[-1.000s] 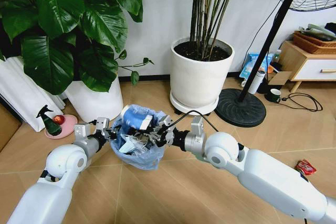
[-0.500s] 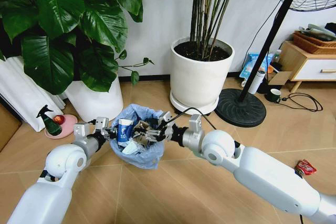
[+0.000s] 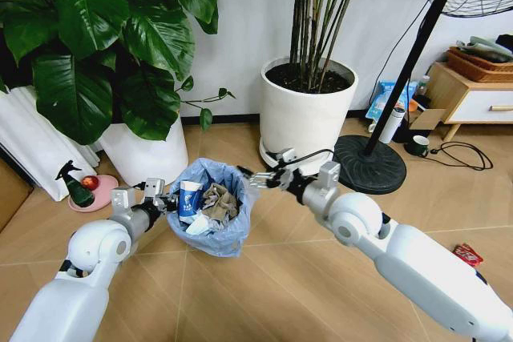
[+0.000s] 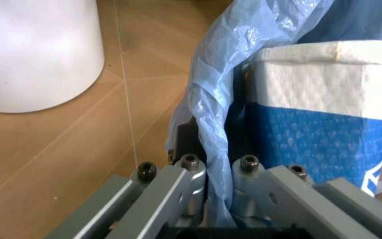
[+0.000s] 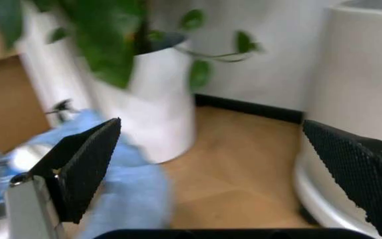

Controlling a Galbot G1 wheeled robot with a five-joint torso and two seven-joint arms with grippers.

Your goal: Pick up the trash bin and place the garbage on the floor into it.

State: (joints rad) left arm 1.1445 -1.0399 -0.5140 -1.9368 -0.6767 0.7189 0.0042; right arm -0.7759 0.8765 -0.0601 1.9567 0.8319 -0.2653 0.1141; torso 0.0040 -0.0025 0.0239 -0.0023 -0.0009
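Note:
The trash bin (image 3: 215, 234) with its light-blue bag liner hangs in front of me above the floor (image 3: 264, 294). My left gripper (image 3: 164, 203) is shut on the bin's rim and liner (image 4: 211, 144). Inside stand a blue-white can (image 3: 189, 199), white paper wads (image 3: 198, 224) and a grey wrapper (image 3: 220, 199); the can (image 4: 324, 114) looms close in the left wrist view. My right gripper (image 3: 258, 177) is open with nothing in it, just past the bin's right rim; its black pads (image 5: 88, 164) stand wide apart. A red wrapper (image 3: 466, 255) lies on the floor at the right.
A large white plant pot (image 3: 307, 114) stands right behind my right gripper, another white pot (image 3: 144, 154) behind the bin on the left. A green spray bottle (image 3: 74, 184) sits at the far left. A fan base (image 3: 370, 164) and low wooden cabinet (image 3: 473, 94) are at the right.
My right gripper has let the blue-white can drop into the bin, then pulled back up and to the right, out of the bin. The left gripper and bin have stayed put.

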